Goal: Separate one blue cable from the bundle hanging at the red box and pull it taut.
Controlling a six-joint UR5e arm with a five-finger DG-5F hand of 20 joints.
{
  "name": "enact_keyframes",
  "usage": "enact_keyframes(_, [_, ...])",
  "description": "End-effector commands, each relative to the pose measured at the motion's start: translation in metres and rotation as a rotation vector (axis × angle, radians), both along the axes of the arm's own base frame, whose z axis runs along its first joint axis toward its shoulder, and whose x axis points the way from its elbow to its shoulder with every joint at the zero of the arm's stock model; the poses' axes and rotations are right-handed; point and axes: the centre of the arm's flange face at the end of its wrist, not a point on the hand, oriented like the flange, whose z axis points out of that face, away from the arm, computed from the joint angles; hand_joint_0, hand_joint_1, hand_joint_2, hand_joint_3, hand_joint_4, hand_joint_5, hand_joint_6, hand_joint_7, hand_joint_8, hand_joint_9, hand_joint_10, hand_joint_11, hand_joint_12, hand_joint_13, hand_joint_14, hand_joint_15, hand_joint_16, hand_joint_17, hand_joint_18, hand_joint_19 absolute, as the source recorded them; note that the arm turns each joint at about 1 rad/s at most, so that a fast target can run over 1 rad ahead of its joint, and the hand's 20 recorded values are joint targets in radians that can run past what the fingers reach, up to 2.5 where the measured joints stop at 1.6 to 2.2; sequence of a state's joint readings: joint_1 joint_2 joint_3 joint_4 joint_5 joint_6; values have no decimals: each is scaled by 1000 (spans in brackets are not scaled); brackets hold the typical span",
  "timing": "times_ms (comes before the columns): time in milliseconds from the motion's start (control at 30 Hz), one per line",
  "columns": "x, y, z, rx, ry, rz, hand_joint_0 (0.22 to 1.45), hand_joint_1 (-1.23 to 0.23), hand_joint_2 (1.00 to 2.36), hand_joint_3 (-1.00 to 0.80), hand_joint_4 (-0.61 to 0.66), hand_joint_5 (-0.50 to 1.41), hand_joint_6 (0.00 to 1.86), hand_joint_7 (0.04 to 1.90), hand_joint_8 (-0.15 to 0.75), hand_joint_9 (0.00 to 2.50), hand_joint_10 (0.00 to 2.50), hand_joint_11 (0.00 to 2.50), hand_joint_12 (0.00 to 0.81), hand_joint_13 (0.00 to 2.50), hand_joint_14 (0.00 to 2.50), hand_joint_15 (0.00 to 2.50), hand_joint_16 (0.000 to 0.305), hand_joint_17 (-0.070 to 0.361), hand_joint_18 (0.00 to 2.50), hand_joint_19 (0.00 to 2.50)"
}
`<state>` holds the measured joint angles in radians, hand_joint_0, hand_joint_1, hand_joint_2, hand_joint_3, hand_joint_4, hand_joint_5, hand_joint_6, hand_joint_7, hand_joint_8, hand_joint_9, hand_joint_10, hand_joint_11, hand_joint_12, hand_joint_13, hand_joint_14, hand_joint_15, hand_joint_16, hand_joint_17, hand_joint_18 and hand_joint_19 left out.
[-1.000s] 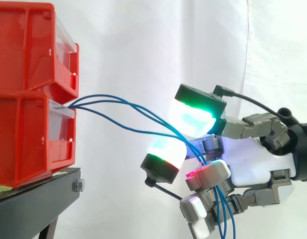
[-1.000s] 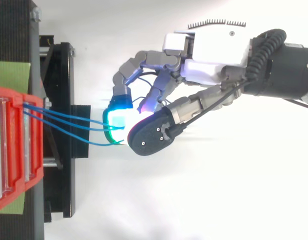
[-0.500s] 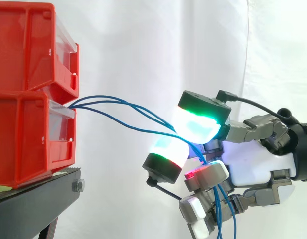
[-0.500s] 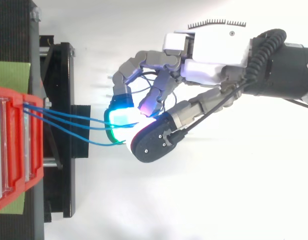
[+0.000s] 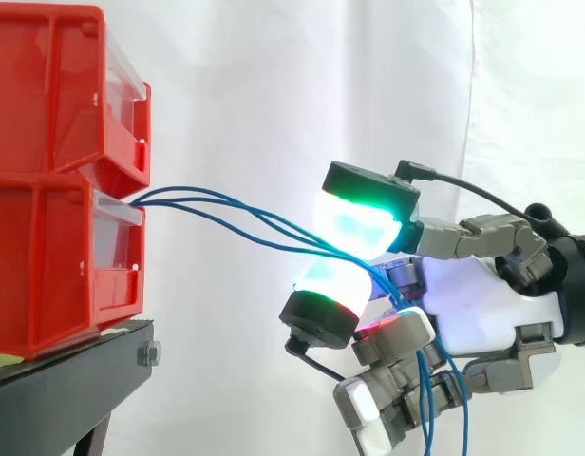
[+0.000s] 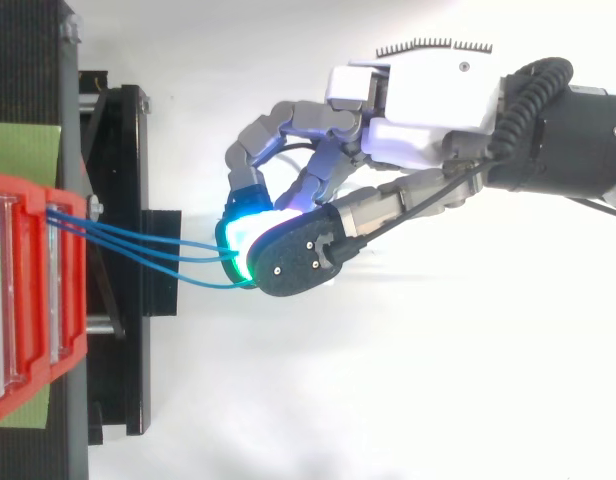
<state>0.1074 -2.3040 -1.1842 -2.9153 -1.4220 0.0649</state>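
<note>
White curtain (image 5: 273, 76) behind, work at left. Blue cables (image 5: 160, 196) come out of the front of the lower bin (image 5: 46, 275) and run right, fanned apart and gently curved, not taut. They converge between two glowing pads (image 5: 357, 220) of the hand (image 5: 492, 309), which are closed on them in a pinch. Cannot tell how many strands are caught. Past the pinch, the cables hang down through the other, curled fingers. Upper bin (image 5: 55, 85) sits stacked on the lower one. Both rest on a black stand (image 5: 65, 389). Arm enters from the right.
</note>
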Motion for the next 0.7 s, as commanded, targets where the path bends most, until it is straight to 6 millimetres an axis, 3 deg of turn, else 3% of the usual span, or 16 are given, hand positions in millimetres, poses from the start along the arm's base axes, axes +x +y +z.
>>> enact_keyframes(0, [0, 0, 0, 0, -1, 0, 670, -790, 1016, -220, -31, -173, 954, 1067, 277, 1132, 14, 1239, 351, 822, 25, 737, 45, 102, 571, 679])
enact_keyframes(300, [0, 2, 0, 0, 2, 0, 772, -826, 1000, -500, -129, -190, 963, 957, 259, 1124, 12, 1248, 333, 838, 23, 733, 43, 98, 598, 632])
enact_keyframes(667, [0, 3, 0, 0, 2, 1, 609, -915, 1000, -500, -44, -146, 933, 1005, 251, 1232, 15, 1295, 323, 883, 24, 735, 42, 94, 634, 648])
